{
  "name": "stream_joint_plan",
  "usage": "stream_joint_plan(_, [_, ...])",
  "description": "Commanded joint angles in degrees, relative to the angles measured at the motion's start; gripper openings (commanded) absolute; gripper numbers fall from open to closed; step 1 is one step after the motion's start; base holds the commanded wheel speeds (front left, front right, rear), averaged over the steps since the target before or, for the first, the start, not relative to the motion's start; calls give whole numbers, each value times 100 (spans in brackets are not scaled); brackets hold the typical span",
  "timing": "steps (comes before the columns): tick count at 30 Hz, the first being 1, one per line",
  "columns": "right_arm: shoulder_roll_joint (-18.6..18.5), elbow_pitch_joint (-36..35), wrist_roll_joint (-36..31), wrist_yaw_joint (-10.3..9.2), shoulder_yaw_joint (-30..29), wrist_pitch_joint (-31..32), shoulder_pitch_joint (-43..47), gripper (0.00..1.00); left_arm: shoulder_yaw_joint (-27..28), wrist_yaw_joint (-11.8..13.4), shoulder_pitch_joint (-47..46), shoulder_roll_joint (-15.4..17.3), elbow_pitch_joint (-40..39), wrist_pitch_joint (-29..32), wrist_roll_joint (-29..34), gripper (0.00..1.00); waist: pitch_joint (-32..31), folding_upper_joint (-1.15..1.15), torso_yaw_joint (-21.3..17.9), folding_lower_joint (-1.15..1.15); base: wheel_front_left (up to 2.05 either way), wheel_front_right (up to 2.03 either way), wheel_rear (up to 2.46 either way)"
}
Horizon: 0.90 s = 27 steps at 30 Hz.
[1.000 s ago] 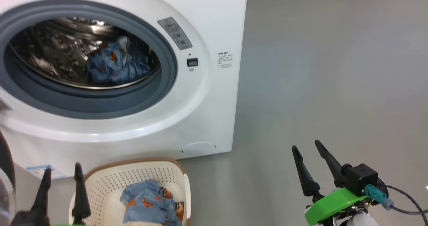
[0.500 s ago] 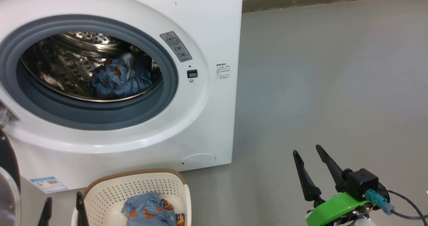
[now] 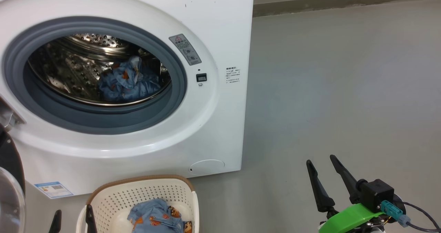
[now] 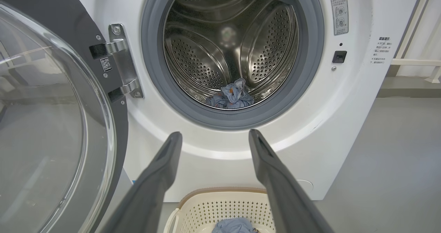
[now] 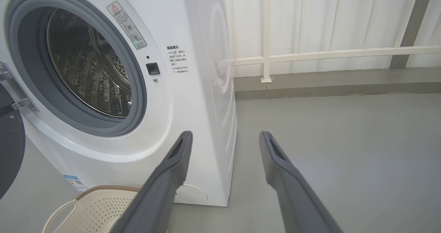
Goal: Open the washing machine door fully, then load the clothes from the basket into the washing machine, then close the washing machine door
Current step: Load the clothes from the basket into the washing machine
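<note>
The washing machine (image 3: 220,36) stands with its door (image 3: 13,164) swung open at the lower left. A light blue garment (image 3: 127,83) lies in the steel drum, also seen in the left wrist view (image 4: 230,97). In front of the machine, the basket (image 3: 113,198) holds more blue clothes (image 3: 156,221) with orange figures. My left gripper (image 3: 73,218) is open just left of the basket, only its fingertips in view. From its own wrist camera, the left gripper (image 4: 214,135) points at the drum mouth above the basket (image 4: 224,192). My right gripper (image 3: 321,160) is open and empty over the floor to the right.
The open door (image 4: 51,122) with its glass bowl fills the left side beside my left arm. Grey floor (image 3: 344,88) stretches to the machine's right. A white railing (image 5: 310,55) and a low kerb run behind the machine. The basket's rim (image 5: 103,189) sits near the machine's foot.
The head camera has tilted up a little. My left gripper has drawn back toward the bottom edge, so only its tips remain in view. The right gripper and clothes are unchanged.
</note>
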Motion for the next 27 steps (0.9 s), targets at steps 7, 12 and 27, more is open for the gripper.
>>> stream_joint_plan(7, [25,-159,25,9,123,-28,-98,100,289,-127,-200,0,-156,-46,72,100,107,0,-17,0,0,0,0])
stream_joint_plan(12, [25,-149,136,9,78,-28,-137,100,266,-183,-261,-40,-20,-46,-30,100,272,0,-35,0,0,0,0])
stream_joint_plan(27, [25,-277,114,9,42,-28,-452,100,34,-607,-1024,-77,1111,-46,-465,100,1340,0,-201,0,0,0,0])
